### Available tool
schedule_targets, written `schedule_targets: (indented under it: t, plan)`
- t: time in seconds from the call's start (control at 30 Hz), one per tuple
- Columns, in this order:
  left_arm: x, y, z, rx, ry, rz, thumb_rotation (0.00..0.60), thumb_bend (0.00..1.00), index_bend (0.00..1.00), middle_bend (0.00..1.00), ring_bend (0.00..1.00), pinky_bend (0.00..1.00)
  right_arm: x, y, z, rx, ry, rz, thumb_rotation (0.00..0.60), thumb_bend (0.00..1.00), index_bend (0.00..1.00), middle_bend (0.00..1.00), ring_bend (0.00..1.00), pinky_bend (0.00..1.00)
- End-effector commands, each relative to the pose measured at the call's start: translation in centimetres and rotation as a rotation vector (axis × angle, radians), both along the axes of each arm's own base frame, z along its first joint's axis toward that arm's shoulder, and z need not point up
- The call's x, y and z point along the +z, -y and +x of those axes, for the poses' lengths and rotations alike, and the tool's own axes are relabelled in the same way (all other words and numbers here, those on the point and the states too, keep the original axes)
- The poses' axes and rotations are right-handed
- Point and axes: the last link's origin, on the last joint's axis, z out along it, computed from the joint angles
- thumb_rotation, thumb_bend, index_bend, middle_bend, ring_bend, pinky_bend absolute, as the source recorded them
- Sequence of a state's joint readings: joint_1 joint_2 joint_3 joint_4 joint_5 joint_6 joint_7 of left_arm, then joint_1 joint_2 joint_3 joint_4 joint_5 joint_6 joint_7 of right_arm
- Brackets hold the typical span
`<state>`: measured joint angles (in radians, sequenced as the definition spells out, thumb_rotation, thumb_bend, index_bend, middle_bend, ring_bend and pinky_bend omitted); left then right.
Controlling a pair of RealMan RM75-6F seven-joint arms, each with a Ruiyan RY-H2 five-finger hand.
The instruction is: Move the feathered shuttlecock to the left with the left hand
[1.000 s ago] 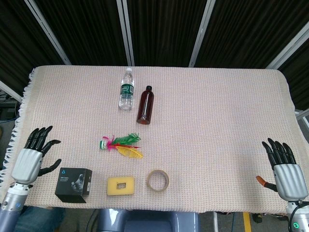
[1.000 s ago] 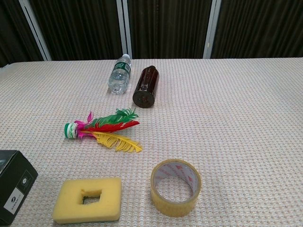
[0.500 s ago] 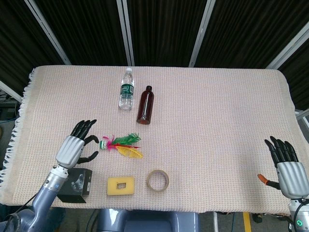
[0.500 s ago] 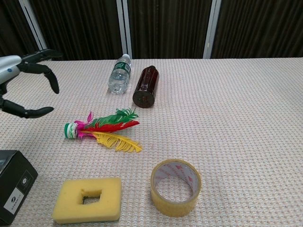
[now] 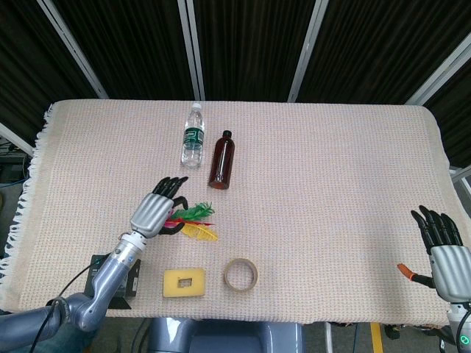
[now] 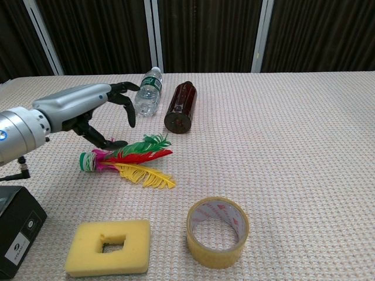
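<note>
One feathered shuttlecock (image 6: 126, 158) lies near the table's (image 5: 331, 147) front left, under the left hand (image 6: 88, 111), whose fingers spread above it, grasping nothing. Two bottles (image 5: 223, 158) lie behind; one box (image 6: 17, 237), one sponge (image 6: 108, 246) and one tape roll (image 6: 217, 231) line the front edge. The right hand (image 5: 441, 246) hangs released near the front right corner.

Beige woven tablecloth (image 5: 331, 169) (fringed left edge); dark curtains (image 5: 250, 44) behind.
</note>
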<state>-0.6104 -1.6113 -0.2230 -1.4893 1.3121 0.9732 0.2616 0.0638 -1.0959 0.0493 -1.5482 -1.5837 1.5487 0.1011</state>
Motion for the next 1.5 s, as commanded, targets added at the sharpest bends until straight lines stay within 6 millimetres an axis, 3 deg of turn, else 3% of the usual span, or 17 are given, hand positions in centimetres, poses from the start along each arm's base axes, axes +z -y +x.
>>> schedule_targets:
  t: [0.03, 0.97, 1.3, 1.5]
  plan:
    - [-1.1, 0.0, 0.7, -0.005, 0.001, -0.038, 0.600, 0.28, 0.42, 0.00, 0.00, 0.00, 0.0, 0.1, -0.1, -0.003, 0.001, -0.001, 0.600, 0.04, 0.00, 0.00, 0.00, 0.00]
    - [-5.6, -0.9, 1.8, -0.077, -0.118, -0.064, 0.600, 0.28, 0.44, 0.00, 0.00, 0.00, 0.8, -0.1, -0.3, -0.002, 0.033, -0.003, 0.600, 0.05, 0.00, 0.00, 0.00, 0.00]
    - [-6.3, -1.1, 1.6, -0.100, -0.152, -0.039, 0.600, 0.48, 0.58, 0.00, 0.00, 0.00, 1.0, -0.2, -0.5, -0.007, 0.039, -0.003, 0.600, 0.05, 0.00, 0.00, 0.00, 0.00]
    - [-5.7, -0.9, 1.5, -0.141, -0.161, 0.020, 0.600, 0.55, 0.66, 0.00, 0.00, 0.00, 1.0, -0.2, -0.5, -0.009, 0.040, 0.003, 0.600, 0.05, 0.00, 0.00, 0.00, 0.00]
